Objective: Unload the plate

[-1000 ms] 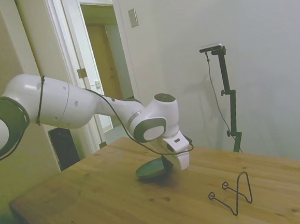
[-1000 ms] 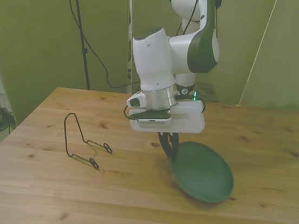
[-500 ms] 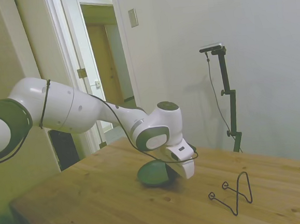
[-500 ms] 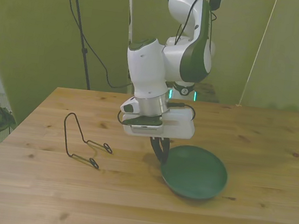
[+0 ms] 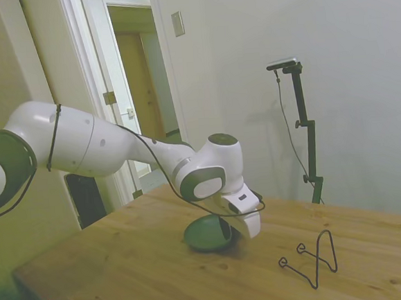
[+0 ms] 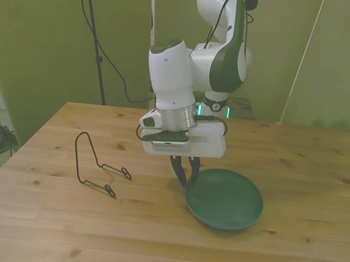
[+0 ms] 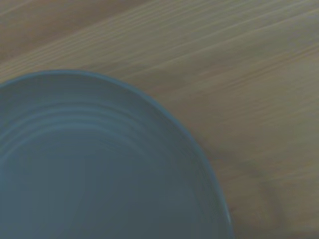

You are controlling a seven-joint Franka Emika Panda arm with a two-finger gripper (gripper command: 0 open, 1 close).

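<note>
I see the teal-green plate [image 6: 225,200] lying flat on the wooden table [image 6: 321,187], centre of the front view. My gripper [image 6: 184,173] stands at its rim, fingers slightly apart. A wire stand [image 6: 97,166] sits lower left.

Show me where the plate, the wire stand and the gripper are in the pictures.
plate [image 6: 227,201]: front view, middle of its inner surface.
wire stand [image 6: 86,158]: front view, on its upright loop.
gripper [image 6: 185,174]: front view, between the fingertips at the plate's rim.
</note>
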